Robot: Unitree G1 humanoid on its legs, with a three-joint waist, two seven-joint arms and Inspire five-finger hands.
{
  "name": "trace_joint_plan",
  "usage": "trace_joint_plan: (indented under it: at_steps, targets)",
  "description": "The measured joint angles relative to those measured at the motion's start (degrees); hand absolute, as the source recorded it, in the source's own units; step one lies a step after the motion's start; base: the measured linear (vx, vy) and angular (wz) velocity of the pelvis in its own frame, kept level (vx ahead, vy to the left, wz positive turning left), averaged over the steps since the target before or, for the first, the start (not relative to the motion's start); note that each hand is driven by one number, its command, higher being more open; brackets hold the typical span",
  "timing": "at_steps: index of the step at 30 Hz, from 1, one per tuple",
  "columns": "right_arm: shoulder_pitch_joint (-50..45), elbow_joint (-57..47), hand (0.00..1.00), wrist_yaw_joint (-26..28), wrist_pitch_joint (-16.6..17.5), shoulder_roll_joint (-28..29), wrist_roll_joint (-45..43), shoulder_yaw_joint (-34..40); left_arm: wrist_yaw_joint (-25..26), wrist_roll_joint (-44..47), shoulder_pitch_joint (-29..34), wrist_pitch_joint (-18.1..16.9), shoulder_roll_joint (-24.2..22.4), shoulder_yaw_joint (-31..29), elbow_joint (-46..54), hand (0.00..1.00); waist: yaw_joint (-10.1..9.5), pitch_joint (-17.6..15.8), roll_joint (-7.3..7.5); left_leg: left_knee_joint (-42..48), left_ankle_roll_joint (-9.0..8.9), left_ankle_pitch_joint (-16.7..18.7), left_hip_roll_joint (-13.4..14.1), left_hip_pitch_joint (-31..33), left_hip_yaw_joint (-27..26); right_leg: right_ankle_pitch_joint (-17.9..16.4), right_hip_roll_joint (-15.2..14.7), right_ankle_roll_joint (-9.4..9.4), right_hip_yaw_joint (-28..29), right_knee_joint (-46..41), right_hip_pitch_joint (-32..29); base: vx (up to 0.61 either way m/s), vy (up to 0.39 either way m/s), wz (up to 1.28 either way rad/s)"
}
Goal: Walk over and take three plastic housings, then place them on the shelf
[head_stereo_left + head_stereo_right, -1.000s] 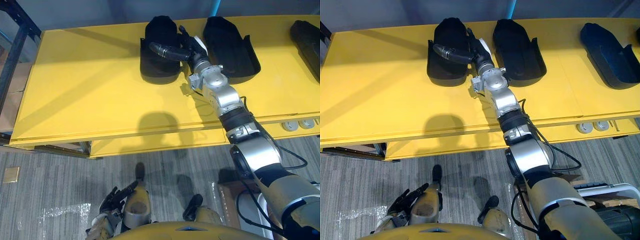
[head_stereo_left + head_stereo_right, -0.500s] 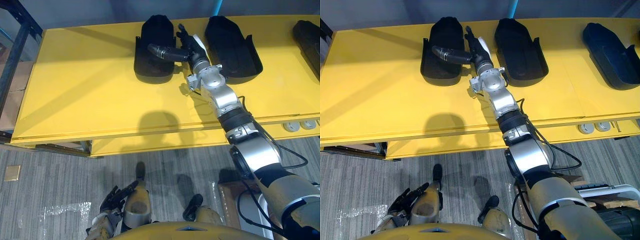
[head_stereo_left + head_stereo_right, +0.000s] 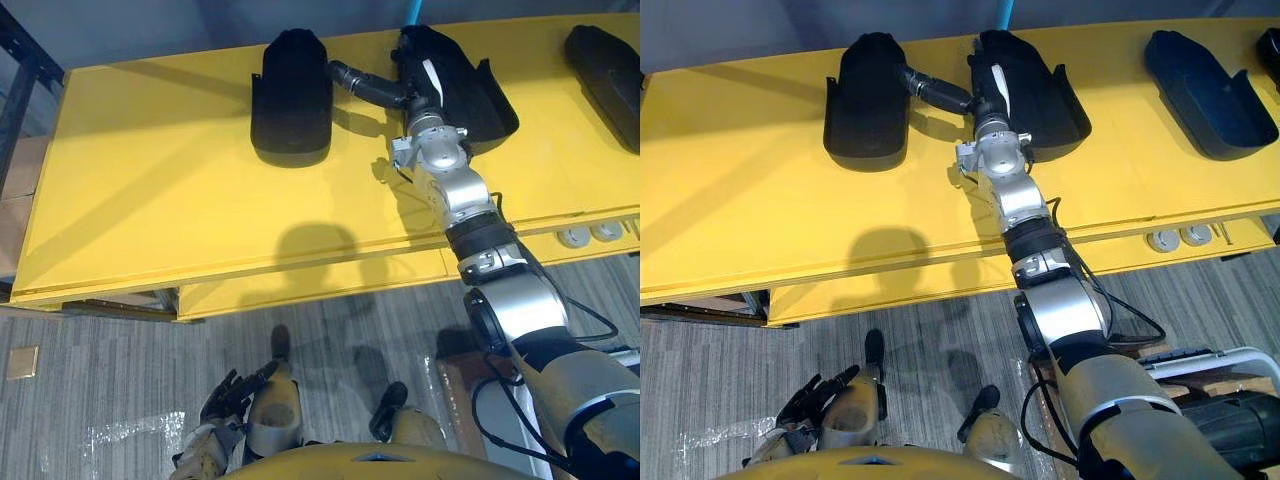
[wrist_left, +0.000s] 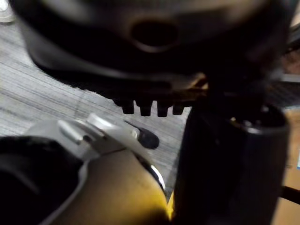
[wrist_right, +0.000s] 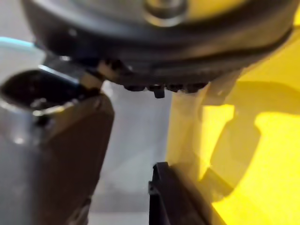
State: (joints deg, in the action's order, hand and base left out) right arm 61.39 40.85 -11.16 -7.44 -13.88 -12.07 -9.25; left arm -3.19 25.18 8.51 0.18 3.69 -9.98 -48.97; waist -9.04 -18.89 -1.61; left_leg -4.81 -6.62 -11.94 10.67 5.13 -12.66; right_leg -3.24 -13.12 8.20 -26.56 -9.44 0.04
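Right hand (image 3: pixel 418 90), spread, at left rim of middle housing (image 3: pixel 475 95), thumb over bare yellow table (image 3: pixel 150 180) toward left housing (image 3: pixel 290 95).

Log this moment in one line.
right robot hand: at second housing from left, yellow table | left robot hand: open, hanging low

**Left robot hand hanging over the floor**

The dark bulk of the left robot hand (image 4: pixel 154 51) spans one edge of the view, with a round recess in its casing. The fingers (image 4: pixel 145 108) show as a short row of dark tips side by side, seen end-on. The thumb (image 4: pixel 229 159) stands out beside them as a broad dark column. Past the fingers lies grey striped floor (image 4: pixel 42 98). Beyond the thumb is a tan surface (image 4: pixel 289 206), identity unclear.
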Motion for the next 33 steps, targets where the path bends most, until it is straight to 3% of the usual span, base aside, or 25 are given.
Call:
trace_joint_plan:
  at_steps: [8,17,20,23,25,28,33]
  targets:
    - [0.22,2.19,1.00,1.25,0.21,-0.80,-0.13,1.93,0.00,0.02,-0.19,0.01,0.21,0.61,0.00,1.00,-0.12,0.00,0.00,-0.01,0.01,-0.01,-0.03,0.00,-0.11,0.99,0.29,0.10,-0.09,1.60,0.63,-0.01,-0.005,0.00]
    - [0.28,3.58,1.00,8.75,3.03,-2.00,-0.60,1.72,-0.11,-0.07,-0.22,0.08,0.31,0.64,-0.11,1.00,0.04,0.01,-0.02,-0.02,0.04,-0.04,-0.11,0.02,0.34,1.03,0.33,0.14,-0.62,1.91,1.13,0.00,-0.003,0.02]
    - [0.09,2.07,1.00,9.00,3.21,-2.03,0.64,0.08,-0.19,-0.19,-0.22,0.08,0.35,0.58,-0.12,1.00,0.17,0.01,-0.02,-0.01,0.04,-0.04,-0.09,0.02,0.30,1.24,0.44,0.17,-0.59,2.37,1.28,0.00,0.000,0.00]
    - [-4.92,-11.13,1.00,7.97,3.47,-2.42,2.85,-0.79,-0.48,-0.36,-0.22,0.05,0.71,0.42,-0.33,1.00,0.60,0.05,0.05,0.00,0.04,-0.03,-0.14,0.03,0.05,1.57,0.52,0.23,-0.55,3.07,1.49,0.00,0.000,0.00]
    - [-9.43,-22.95,1.00,7.83,4.54,-3.01,3.97,-0.80,-0.51,-0.40,-0.09,0.08,0.90,0.00,-0.75,1.00,1.83,0.10,0.15,0.01,0.04,-0.03,-0.07,-0.05,-0.39,2.42,0.92,0.22,-0.33,4.56,1.95,0.00,-0.013,-0.06]
    - [-14.71,-32.47,1.00,7.54,5.80,-6.92,5.02,0.02,-0.42,-0.55,0.25,0.09,1.28,-0.41,-1.31,1.00,3.36,0.39,0.66,-0.03,0.02,0.03,0.05,-0.73,-1.35,3.33,1.28,0.16,0.52,5.91,2.13,-0.04,-0.010,-0.17]
    - [-23.05,-37.34,1.00,6.74,6.17,-10.37,4.83,8.56,0.07,-0.92,1.00,-0.09,2.40,-1.99,-2.91,1.00,5.71,2.01,3.10,-0.23,-0.31,0.60,0.75,-1.69,-4.13,4.88,2.10,0.01,3.44,8.00,1.63,-0.04,-0.003,-0.34]
